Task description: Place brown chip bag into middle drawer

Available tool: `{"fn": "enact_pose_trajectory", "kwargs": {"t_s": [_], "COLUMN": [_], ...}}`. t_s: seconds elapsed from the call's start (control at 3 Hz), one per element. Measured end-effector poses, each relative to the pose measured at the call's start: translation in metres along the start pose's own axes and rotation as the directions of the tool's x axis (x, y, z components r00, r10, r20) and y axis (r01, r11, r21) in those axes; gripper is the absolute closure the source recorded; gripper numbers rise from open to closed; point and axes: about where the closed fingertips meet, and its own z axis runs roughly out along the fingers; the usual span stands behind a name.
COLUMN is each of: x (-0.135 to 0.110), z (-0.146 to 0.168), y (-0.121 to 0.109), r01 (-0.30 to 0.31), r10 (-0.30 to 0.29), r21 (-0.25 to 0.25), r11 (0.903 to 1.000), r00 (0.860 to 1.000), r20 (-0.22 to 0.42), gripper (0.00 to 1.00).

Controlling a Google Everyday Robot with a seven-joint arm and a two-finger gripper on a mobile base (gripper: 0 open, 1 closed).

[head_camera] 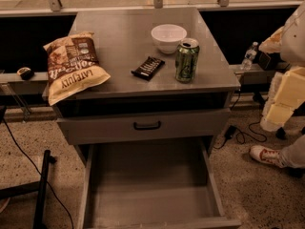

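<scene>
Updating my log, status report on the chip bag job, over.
Gripper at right edge of view. Brown chip bag on cabinet top, left edge. Middle drawer pulled open, bag not yet inside. Can, bowl, candy bar sit apart, right of bag.

gripper: cropped at right edge | middle drawer (152, 190): front cut by bottom edge | person (294, 154): cropped at right edge | bottle (249, 56): label unreadable

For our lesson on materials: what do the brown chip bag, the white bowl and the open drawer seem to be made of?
The brown chip bag: likely plastic film, slightly glossy; crinkled and puffy. The white bowl: smooth white, ceramic or plastic, unclear. The middle drawer: seemingly grey sheet metal, dull finish, thin flat walls. The gripper is partly in view.
</scene>
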Motion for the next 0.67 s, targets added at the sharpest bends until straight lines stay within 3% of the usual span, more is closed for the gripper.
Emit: {"fn": "enact_pose_trajectory", "kwargs": {"t_s": [0.33, 0.67], "x": [0.000, -0.039], "z": [0.000, 0.015], "y": [0.000, -0.036], "r01": [0.000, 0.014], "r10": [0.000, -0.017], "r21": [0.000, 0.031], "r11": [1.0000, 0.9994], "r00": [1.000, 0.995], "r20": [0.000, 0.095], "gripper": [0.00, 0.00]}}
